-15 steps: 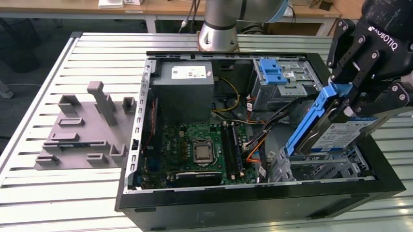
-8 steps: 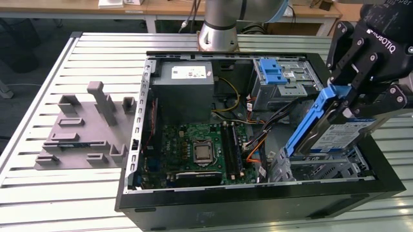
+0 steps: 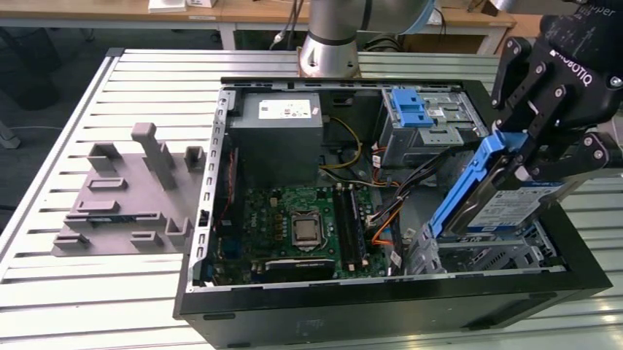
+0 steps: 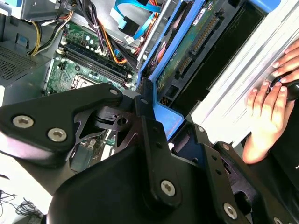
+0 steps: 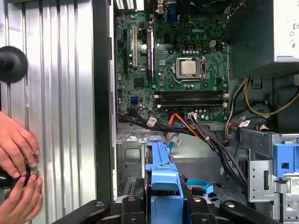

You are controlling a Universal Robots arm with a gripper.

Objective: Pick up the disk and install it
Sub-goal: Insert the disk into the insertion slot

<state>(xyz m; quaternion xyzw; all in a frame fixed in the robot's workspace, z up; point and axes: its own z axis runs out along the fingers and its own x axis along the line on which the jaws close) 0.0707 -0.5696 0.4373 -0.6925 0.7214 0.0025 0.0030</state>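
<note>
Exterior view, item one: where is the disk [image 3: 501, 200]?

— Held by the gripper [image 3: 524, 154], fingers clamped across its upper end. It hangs on edge over the grey drive bay [image 3: 486, 255], in the corner of the computer case [image 3: 389, 310] at the exterior view's right.

— Long axis?

— Steep and slanted. The lower end leans toward the exterior view's left, just above the bay; contact cannot be determined. In the first wrist view the blue bracket [image 5: 162, 175] runs straight out from between the fingers [image 5: 200, 207] toward the bay.

— Arm pose?

— Wrist high, gripper pointing down into the case. A person's hands [image 5: 16, 158] hold a black knob on the table [image 5: 60, 93] beside the case.
</note>
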